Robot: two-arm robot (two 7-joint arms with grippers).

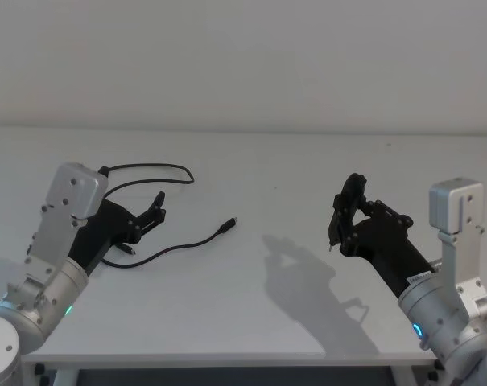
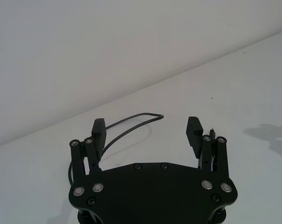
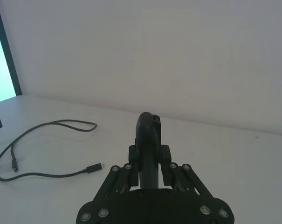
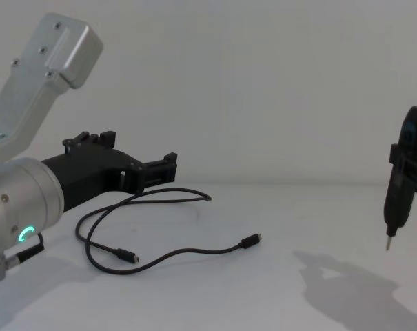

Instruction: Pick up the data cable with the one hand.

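Note:
The data cable is a thin black cord lying in a loose loop on the left part of the white table, with one slim plug pointing toward the middle; it also shows as data cable, data cable and data cable. My left gripper, broad and black, hovers open just above the cable's loop, nothing between its fingers. In the chest view this left gripper sits above the cord. My right gripper is raised at the right, shut on a slender black tool with a thin metal tip.
The white table runs to a plain wall behind, and its front edge is close to me. A short black lead hangs by my left arm's silver cylinder. The tool's shadow falls on the table at the right.

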